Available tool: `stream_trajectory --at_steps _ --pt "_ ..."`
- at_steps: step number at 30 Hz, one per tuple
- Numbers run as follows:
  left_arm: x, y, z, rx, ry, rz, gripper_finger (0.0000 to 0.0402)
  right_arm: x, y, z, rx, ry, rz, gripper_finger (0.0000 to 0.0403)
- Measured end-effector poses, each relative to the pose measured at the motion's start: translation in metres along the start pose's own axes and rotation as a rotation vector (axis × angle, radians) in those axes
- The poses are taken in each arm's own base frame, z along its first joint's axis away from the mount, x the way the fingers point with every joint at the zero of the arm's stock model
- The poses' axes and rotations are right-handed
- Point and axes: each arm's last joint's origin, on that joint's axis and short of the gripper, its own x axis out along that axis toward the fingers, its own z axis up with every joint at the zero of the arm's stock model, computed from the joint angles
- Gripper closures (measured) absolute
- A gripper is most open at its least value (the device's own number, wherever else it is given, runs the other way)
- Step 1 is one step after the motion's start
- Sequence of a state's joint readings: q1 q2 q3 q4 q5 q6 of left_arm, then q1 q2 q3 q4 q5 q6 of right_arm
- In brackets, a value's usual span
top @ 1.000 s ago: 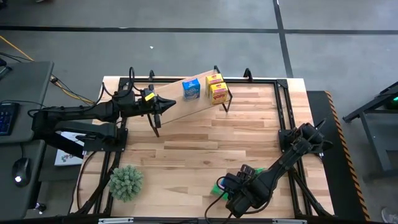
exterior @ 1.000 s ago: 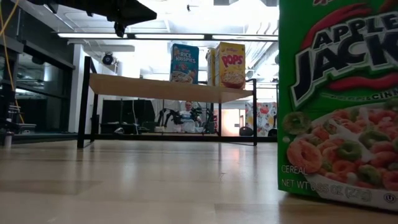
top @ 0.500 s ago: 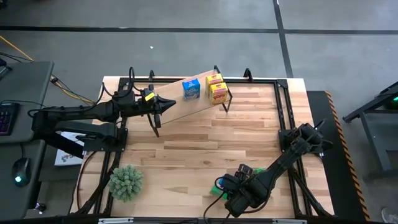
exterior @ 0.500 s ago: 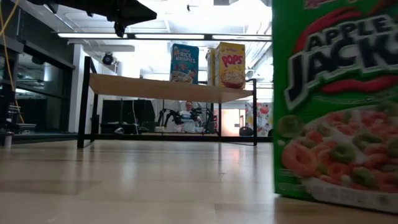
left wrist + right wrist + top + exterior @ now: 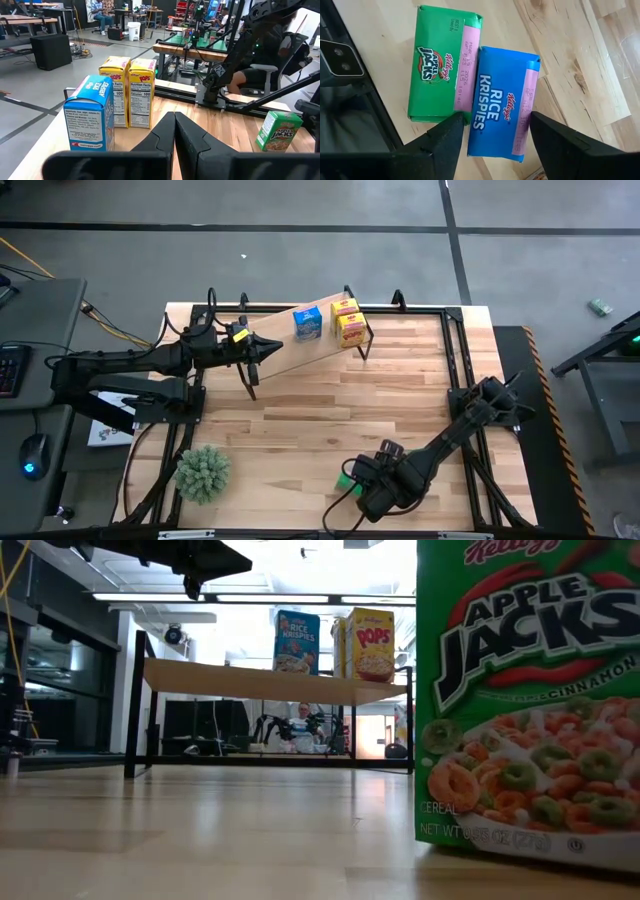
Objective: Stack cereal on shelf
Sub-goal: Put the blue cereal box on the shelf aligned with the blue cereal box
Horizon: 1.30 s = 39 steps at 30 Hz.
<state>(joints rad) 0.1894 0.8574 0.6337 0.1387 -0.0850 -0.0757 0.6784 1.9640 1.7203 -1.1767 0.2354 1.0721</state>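
On the sloped shelf (image 5: 315,345) stand a blue carton (image 5: 308,322) and two yellow cartons (image 5: 348,320); the low view shows the blue carton (image 5: 297,642) and a yellow carton (image 5: 369,644) there. Near the front edge a green cereal carton (image 5: 445,75) and a blue carton (image 5: 502,100) stand side by side on the table. My right gripper (image 5: 492,142) is open above them, pointing down, with its fingers on either side of the blue carton's top. In the low view the green carton (image 5: 530,700) hides the blue one. My left gripper (image 5: 174,130) waits shut and level over the shelf's left end. My right gripper's fingers (image 5: 447,137) come from above and flank the long sides of the blue carton's top (image 5: 520,125). One finger overlaps the green carton's corner (image 5: 462,112). I cannot tell whether either finger touches a carton. Both cartons stand on the table.
A round spiky green plant (image 5: 203,472) sits at the near left corner. A black metal frame (image 5: 455,350) runs around the tabletop. The wide middle of the table (image 5: 320,415) lies between the shelf and the near cartons.
The green carton has slid a little toward the table's left edge, leaning briefly on the way, and it stands on the table again.
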Motion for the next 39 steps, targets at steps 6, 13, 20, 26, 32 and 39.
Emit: stream_trajectory --at_steps 6,13,20,26,32,39 --pt "0.0 0.0 0.0 0.0 0.0 0.0 0.0398 0.002 -0.003 0.003 0.008 -0.003 -0.015 0.0231" --pt "0.0 0.0 0.0 0.0 0.0 0.0 0.0398 0.002 -0.003 0.003 -0.034 0.004 -0.011 0.0274" --pt "0.0 0.0 0.0 0.0 0.0 0.0 0.0398 0.001 -0.003 0.003 -0.106 0.006 -0.007 0.0276" --pt "0.0 0.0 0.0 0.0 0.0 0.0 0.0398 0.0 -0.004 0.003 -0.171 0.01 -0.016 0.0274" --pt "0.0 0.0 0.0 0.0 0.0 0.0 0.0398 0.001 -0.009 0.008 -0.11 -0.011 -0.047 0.0273" --pt "0.0 0.0 0.0 0.0 0.0 0.0 0.0398 0.004 -0.015 0.019 -0.069 -0.006 -0.043 0.0273"
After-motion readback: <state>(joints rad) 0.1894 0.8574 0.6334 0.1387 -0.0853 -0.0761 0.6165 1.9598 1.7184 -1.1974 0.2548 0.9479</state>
